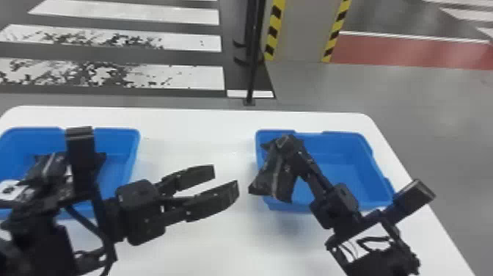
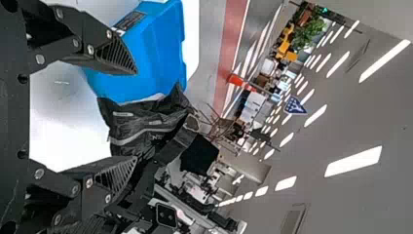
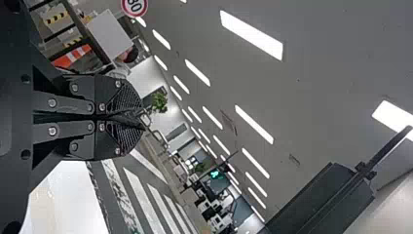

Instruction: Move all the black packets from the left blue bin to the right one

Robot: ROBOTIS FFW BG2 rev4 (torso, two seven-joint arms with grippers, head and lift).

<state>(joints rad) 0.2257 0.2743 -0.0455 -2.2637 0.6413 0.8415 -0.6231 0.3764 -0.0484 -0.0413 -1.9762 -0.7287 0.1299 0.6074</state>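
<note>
Left blue bin, on a white table; left gripper, fingers spread wide, over the table between the bins; black packet, one, hanging at the left rim of the right blue bin, pinched in the narrowed right gripper.

Right blue bin: smooth plastic look, faint satin sheen. Left blue bin, left of the right blue bin: same finish. Black packet over the right blue bin's left rim: film-like, creased, glossy along folds. Tabletop beneath the right blue bin: smooth, low sheen. Left tool, left of the right blue bin: matt; ribbed inner pads, metallic-looking screws. Floor beyond the right blue bin: smooth, softly reflective.
</note>
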